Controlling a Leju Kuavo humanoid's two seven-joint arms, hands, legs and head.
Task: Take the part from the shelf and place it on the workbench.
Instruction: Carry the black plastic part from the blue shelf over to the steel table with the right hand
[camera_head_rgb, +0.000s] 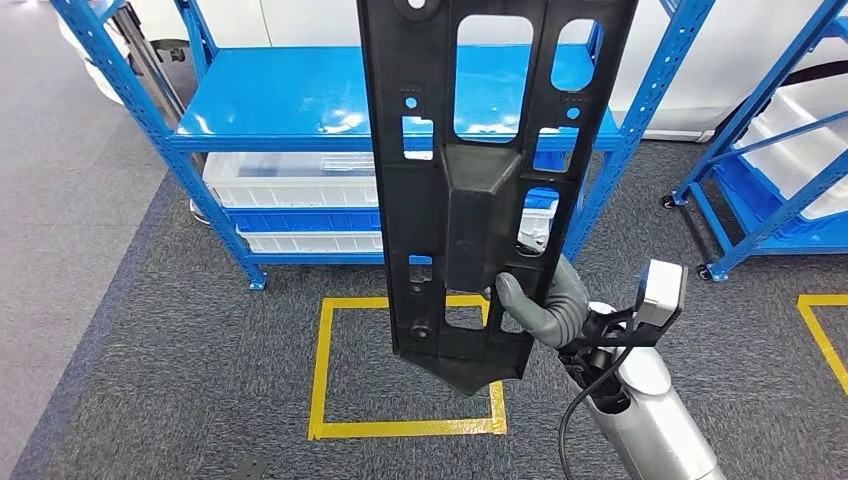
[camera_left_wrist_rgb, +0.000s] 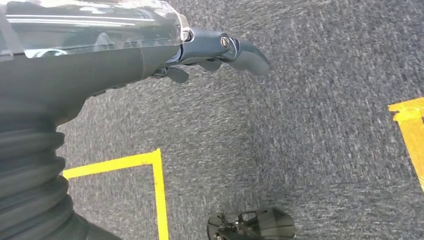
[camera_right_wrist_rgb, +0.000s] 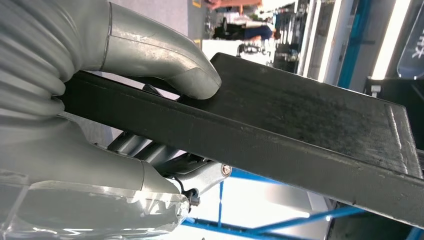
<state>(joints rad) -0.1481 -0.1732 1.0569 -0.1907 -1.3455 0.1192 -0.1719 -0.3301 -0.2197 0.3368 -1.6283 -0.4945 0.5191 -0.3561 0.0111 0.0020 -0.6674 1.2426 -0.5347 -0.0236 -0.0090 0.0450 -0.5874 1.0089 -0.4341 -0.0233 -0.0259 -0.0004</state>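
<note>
My right hand (camera_head_rgb: 545, 305) grasps the black part (camera_head_rgb: 480, 180) near its lower end, thumb pressed on its face; its long axis stands upright above my grip, before the blue shelf (camera_head_rgb: 290, 105). My left hand (camera_left_wrist_rgb: 220, 52) hangs released over carpet.

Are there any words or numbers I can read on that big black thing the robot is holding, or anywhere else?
None can be read.
The long black plastic part with cut-out holes, held by the right hand: no words or numbers show on it.
A dark sign with pale marks at the edge of the right wrist view: cut off and turned, too unclear to read.
The blue metal shelf and white bins: no labels show.
</note>
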